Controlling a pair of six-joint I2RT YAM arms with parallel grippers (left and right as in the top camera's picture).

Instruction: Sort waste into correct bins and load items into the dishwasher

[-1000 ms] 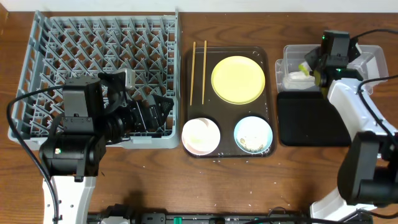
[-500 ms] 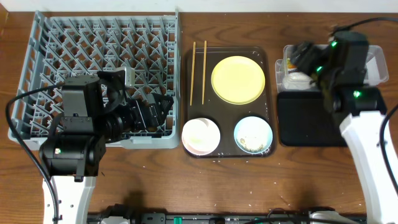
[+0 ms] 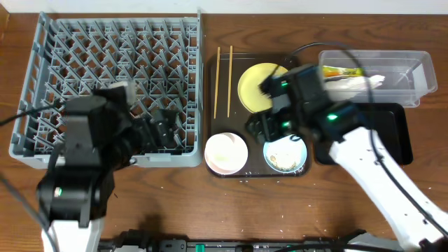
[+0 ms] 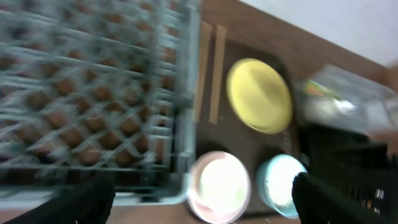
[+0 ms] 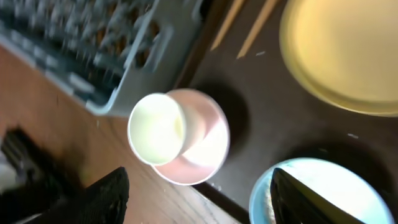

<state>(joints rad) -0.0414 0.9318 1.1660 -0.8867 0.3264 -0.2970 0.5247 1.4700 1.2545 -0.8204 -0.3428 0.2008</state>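
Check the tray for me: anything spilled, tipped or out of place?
The small white cup stands upright, about in the middle of the pinkish-white dish. Rice-like scraps lie in the light blue bowl.

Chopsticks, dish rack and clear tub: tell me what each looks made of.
Chopsticks: probably wood or bamboo; pale tan, matte, thin and straight. Dish rack: moulded plastic by its look; a uniform grey lattice with a dull sheen. Clear tub: likely thin transparent plastic, glossy; what lies inside shows through its walls.
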